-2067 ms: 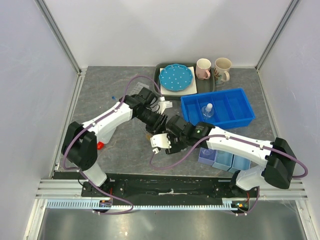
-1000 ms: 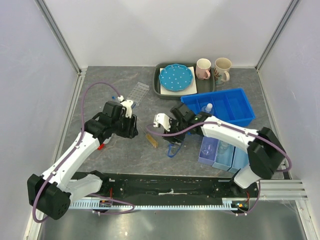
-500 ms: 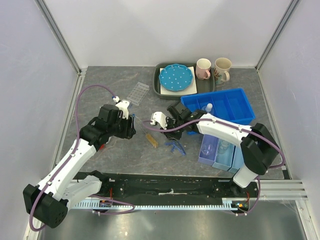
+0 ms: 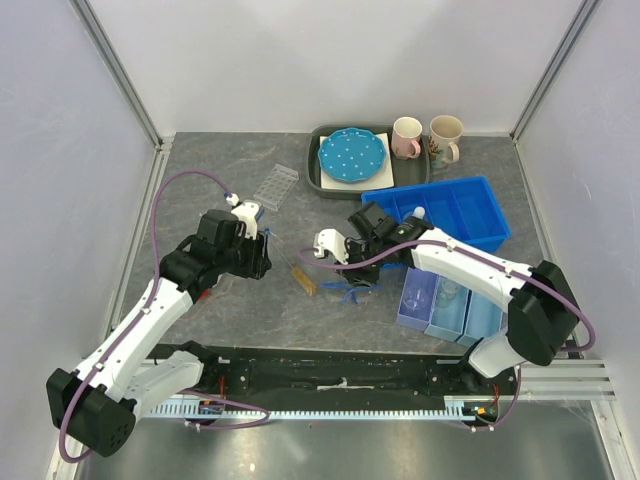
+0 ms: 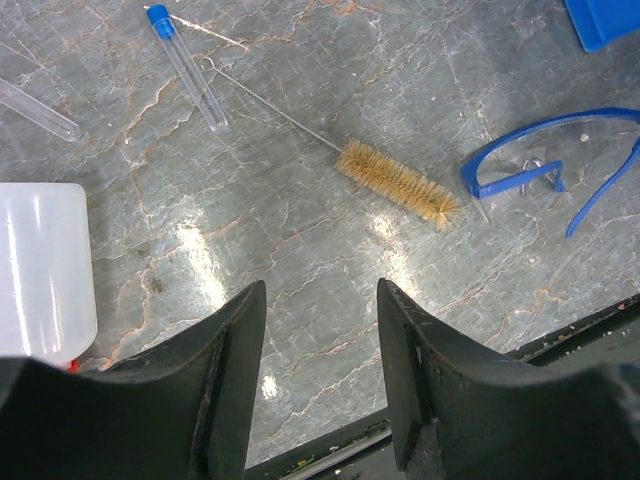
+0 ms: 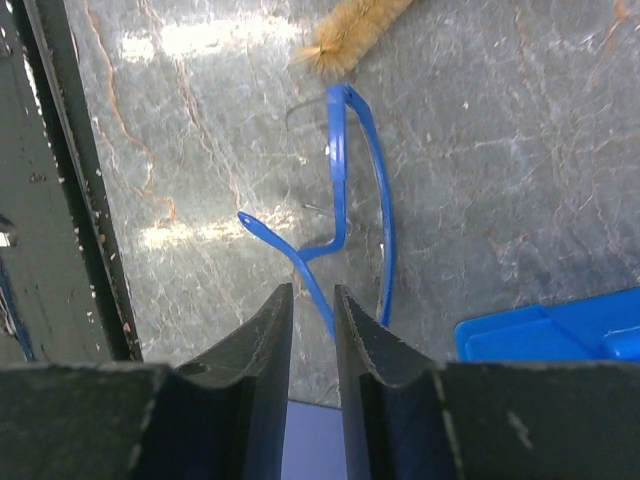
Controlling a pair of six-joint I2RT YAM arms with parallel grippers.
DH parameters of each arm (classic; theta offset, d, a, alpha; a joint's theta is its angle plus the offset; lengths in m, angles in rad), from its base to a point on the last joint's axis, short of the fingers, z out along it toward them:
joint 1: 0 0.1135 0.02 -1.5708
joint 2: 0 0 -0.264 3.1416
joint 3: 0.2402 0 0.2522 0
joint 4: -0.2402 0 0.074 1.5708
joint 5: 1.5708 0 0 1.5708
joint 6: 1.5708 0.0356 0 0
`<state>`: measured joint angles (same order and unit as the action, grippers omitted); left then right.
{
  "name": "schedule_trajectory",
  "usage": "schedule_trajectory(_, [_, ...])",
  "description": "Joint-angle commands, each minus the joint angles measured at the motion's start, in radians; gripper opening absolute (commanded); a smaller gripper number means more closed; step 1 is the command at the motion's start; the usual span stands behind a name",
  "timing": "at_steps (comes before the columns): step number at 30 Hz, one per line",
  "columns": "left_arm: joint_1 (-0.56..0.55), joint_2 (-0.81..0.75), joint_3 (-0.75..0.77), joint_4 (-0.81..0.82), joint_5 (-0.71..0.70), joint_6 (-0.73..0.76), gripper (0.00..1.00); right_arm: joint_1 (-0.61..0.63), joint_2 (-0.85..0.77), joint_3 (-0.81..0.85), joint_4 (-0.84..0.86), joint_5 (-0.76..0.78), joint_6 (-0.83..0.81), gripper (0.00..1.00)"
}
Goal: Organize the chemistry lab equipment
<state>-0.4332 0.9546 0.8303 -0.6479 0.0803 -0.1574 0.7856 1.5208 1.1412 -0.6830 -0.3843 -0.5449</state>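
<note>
Two fingers point(image 5: 230, 380) spread and released, the left gripper point(image 5: 320, 295) hangs over the table point(image 5: 300, 240), the right gripper point(image 6: 312, 295) hovers partly closed above the blue safety glasses point(image 6: 362, 190) mid-table, and just left the tube brush point(image 5: 398, 182) lies diagonally, bristles pointing near-right.

Top view: taken from above and behind the arm bases, looking down on the whole bench point(image 4: 260, 320) from far off.

Left wrist view: aimed steeply down, close to the surface. The left fingers point(image 5: 230, 380) are seen at the frame bottom, the tube brush point(image 5: 398, 183) near centre.

Right wrist view: held closer still. The right fingers point(image 6: 265, 360) are seen at the bottom, and the brush is cut by the top edge, its bristle tip in view.

Shared by all three: the brush and, just beside its bristle end, the blue safety glasses point(image 6: 350, 190).
</note>
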Motion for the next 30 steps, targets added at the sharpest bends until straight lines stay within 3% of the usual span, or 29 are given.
schedule_trajectory(1, [0.004,-0.007,0.001,0.036,-0.004,-0.018,0.55,-0.003,-0.028,-0.027,-0.089,0.014,-0.049,0.31])
schedule_trajectory(14, [0.002,-0.004,-0.002,0.036,-0.004,-0.019,0.55,-0.009,0.159,0.052,-0.058,0.071,-0.049,0.29])
schedule_trajectory(30, [0.004,0.0,-0.003,0.036,-0.001,-0.019,0.55,-0.008,0.311,0.212,-0.216,0.087,-0.151,0.3])
